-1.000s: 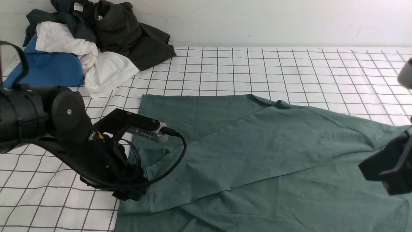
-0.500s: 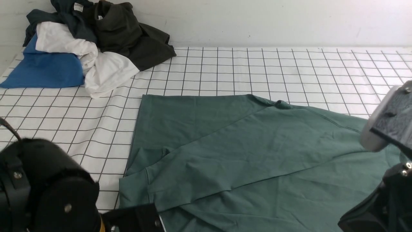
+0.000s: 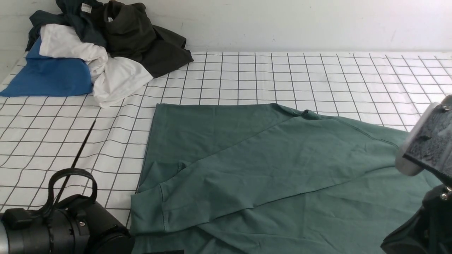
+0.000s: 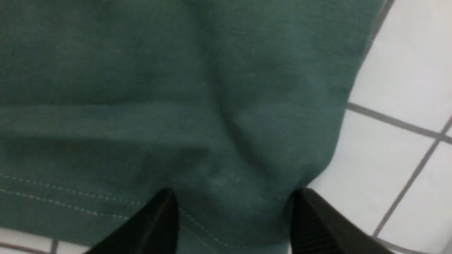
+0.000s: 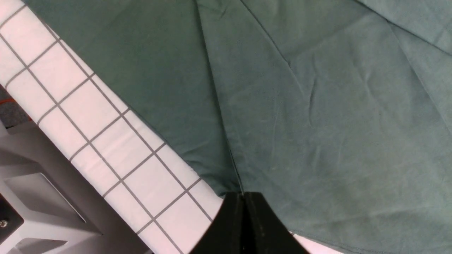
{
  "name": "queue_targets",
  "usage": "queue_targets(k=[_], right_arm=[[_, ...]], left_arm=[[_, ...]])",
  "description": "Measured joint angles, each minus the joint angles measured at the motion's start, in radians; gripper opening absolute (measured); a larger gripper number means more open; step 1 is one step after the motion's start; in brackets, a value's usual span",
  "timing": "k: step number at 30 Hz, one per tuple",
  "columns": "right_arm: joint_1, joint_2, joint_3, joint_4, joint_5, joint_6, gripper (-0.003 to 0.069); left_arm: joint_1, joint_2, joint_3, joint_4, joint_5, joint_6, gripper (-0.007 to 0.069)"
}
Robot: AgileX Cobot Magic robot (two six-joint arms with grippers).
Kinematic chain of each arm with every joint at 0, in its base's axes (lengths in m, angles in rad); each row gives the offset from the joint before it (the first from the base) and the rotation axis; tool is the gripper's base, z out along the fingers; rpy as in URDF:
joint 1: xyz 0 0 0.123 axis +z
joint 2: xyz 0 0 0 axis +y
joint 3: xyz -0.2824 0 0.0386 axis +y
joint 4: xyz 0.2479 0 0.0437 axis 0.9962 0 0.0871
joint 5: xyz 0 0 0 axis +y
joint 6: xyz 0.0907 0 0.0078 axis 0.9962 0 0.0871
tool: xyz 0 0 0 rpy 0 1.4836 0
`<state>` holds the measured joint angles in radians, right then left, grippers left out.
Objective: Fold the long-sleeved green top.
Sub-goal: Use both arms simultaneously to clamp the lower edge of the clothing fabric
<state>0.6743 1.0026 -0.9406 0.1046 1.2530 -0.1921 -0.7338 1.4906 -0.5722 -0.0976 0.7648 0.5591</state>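
Note:
The green long-sleeved top (image 3: 268, 169) lies spread on the gridded table cover, one sleeve folded slantwise across its body with the cuff near the left edge. In the left wrist view my left gripper (image 4: 233, 197) stands open over a hemmed corner of the top (image 4: 176, 88), its two fingertips apart with cloth between them. In the front view only that arm's base (image 3: 63, 229) shows, at the near left. My right gripper (image 5: 243, 194) is shut on nothing, held above the top. Its arm (image 3: 427, 141) shows at the near right.
A heap of clothes (image 3: 106, 42) sits at the back left, dark and white pieces with a blue garment (image 3: 49, 77) beside it. The white gridded cover (image 3: 282, 77) runs back to the wall. The table's near edge (image 5: 70, 176) shows by the right gripper.
My left arm has pulled back from the sleeve cuff toward the near left corner, leaving the sleeve lying across the body. The right arm has come down a little at the near right.

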Motion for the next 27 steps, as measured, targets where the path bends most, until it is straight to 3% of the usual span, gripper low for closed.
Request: queue_targets(k=[5,6,7,9,12,17,22,27], right_arm=[[0.0,-0.001,0.001,0.0,0.0,0.0,-0.0014],[0.0,-0.001,0.001,0.0,0.0,0.0,-0.0014],[0.0,-0.001,0.002,-0.006,0.0,-0.012,-0.0014],[0.0,-0.001,0.002,-0.016,0.0,-0.039,-0.0014],[0.0,-0.001,0.002,-0.027,0.0,-0.071,-0.0014],[0.0,-0.001,0.014,-0.069,-0.001,-0.114,-0.0014],[0.0,-0.001,0.124,-0.116,-0.011,-0.124,-0.0002],[0.0,-0.001,0.308,-0.145,-0.041,-0.165,0.0092]], left_arm=[[0.0,0.012,-0.029,0.039,0.008,-0.027,0.015],[0.0,0.012,-0.031,0.039,0.009,-0.03,0.0139],[0.0,0.016,-0.049,0.04,0.023,-0.059,0.0054],[0.0,0.015,-0.076,0.049,0.054,-0.091,0.0015],[0.0,0.0,-0.104,0.081,0.115,-0.135,0.0005],[0.0,-0.108,-0.094,0.213,0.284,-0.324,0.0003],[0.0,-0.207,-0.007,0.262,0.306,-0.343,0.0003],[0.0,-0.221,0.03,0.231,0.268,-0.343,0.0003]])
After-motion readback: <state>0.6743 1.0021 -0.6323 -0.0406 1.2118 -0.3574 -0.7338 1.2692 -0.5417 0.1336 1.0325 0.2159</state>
